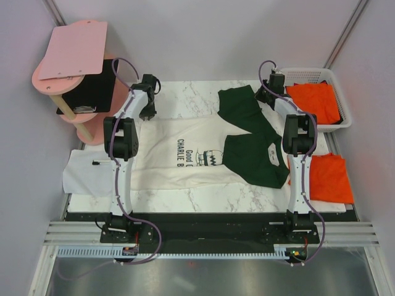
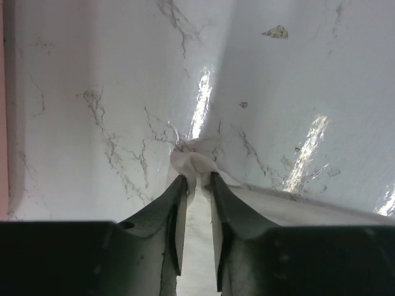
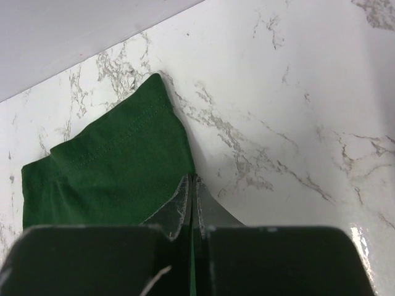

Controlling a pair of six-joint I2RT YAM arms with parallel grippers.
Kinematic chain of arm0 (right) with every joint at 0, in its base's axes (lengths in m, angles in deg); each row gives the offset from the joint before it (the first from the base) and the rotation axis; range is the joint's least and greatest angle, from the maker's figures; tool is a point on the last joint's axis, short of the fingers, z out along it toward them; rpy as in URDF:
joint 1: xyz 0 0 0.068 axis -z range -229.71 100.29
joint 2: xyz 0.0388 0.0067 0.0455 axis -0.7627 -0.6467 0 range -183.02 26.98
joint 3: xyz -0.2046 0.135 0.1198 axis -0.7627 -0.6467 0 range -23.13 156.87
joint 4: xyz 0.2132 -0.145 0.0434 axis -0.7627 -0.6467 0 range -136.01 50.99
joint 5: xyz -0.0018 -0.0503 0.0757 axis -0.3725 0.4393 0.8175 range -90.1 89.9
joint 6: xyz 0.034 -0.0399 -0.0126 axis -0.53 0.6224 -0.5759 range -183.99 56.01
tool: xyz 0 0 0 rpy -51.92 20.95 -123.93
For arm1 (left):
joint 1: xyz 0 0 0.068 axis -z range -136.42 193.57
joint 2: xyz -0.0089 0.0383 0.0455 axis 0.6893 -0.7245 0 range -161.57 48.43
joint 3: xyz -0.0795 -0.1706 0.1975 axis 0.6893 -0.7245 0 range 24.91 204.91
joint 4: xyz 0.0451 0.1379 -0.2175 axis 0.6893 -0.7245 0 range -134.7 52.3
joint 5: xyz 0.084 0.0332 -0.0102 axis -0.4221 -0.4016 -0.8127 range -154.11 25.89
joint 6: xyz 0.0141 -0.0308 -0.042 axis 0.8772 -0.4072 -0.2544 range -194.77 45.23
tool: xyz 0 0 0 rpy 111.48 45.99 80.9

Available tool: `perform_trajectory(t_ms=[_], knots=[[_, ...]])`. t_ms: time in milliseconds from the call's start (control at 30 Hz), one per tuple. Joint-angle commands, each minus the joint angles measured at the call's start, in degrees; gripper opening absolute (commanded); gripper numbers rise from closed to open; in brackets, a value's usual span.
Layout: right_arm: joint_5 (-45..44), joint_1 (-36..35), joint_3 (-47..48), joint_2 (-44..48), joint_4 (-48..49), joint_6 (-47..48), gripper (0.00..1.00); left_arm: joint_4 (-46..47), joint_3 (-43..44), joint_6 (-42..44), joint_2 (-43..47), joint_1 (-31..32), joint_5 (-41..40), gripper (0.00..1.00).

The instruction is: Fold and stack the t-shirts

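Orange t-shirt (image 1: 330, 179) lies at the tabletop's (image 1: 185, 92) right edge. Cream t-shirt (image 1: 166, 169) is spread mid-tabletop: light, limp, likely to sag, best held by its edges. Left gripper (image 2: 196, 179) pinches its far hem. Right gripper (image 3: 193, 182) is clamped on the green sleeve (image 3: 111, 166). Second orange t-shirt (image 1: 318, 102) sits in the basket (image 1: 302, 73) at the far right corner.

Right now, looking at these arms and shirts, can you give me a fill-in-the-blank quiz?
The right gripper pinches the cream t-shirt's ___ sleeve.
The white basket holds an ___ shirt.
The stool beside the left arm is ___.
Missing: green, orange, pink.
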Motion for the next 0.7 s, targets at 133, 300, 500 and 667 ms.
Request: perform_trajectory(t_ms=[133,300,500,667], knots=[[2.9,-0.3,-0.1,3.6,1.8,0.7,0.00,-0.7,1.7,-0.4,-1.7,-0.9,-0.1,0.02],[3.1,-0.8,-1.9,6.4,2.3,1.0,0.00,-0.5,0.1,-0.9,3.0,-0.7,0.5,0.02],[4.3,-1.0,-4.4,12.0,3.2,0.4,0.00,-0.5,-3.8,-0.8,10.4,0.1,2.7,0.02],[5.3,-1.3,-7.6,18.2,3.4,0.3,0.00,-1.2,-7.2,-0.7,15.1,0.7,6.2,0.02]])
